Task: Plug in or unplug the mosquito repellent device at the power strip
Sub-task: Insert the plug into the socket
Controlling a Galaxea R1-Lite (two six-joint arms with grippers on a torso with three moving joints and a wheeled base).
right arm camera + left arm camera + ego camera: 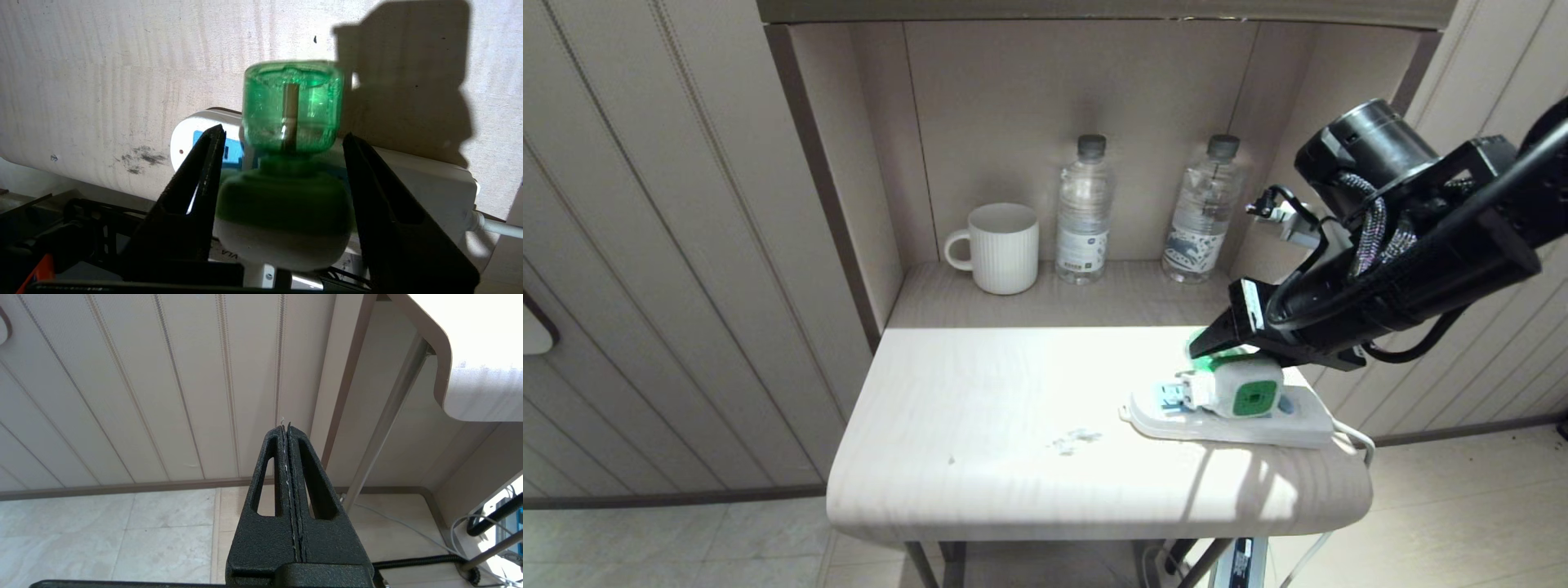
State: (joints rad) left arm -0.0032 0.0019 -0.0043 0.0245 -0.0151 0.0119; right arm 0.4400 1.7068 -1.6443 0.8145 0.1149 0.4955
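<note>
Now the right end effector (282, 139) straddles the mosquito repellent device (1240, 389) — fingers spread, gaps either side — seated on the power strip (1233, 423) at the worktop's (1013, 425) front-right corner.

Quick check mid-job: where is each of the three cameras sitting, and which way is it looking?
Head: high, looking down at the pale wooden table; right arm shows.
Left wrist: low beside the table, facing the panelled wall; shut left tool shows.
Right wrist: behind the open right tool, facing the green-and-white mosquito repellent device.
Shared: head and right wrist both show the device and the flat white power strip.
</note>
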